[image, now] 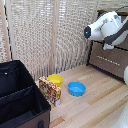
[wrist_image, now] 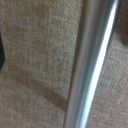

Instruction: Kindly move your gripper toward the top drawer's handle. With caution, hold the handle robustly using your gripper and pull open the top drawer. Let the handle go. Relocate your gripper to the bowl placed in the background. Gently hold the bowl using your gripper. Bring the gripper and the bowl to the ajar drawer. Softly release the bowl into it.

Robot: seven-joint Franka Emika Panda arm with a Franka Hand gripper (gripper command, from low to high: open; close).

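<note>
A pale slatted screen backs a light wooden surface point(image: 95, 102) in the exterior view, where the yellow bowl point(image: 55, 79) sits near the screen, just beside a patterned box point(image: 50, 90), with a blue bowl point(image: 77, 89) close by and a black bin point(image: 20, 97) at the exterior view's left. The dresser stands at the exterior view's right; the white arm point(image: 106, 27) covers its upper part, so the top drawer and its position are hidden. A lower drawer front point(image: 109, 60) shows below. In the wrist view, the handle point(wrist_image: 92, 64) fills the frame as a blurred silver bar against the grey-brown top drawer point(wrist_image: 35, 60) front. A dark sliver at the edge may be a finger; the hand is open. Risk, as judged: closing off-centre could let the smooth bar slip, and an angled pull could jam the drawer.
</note>
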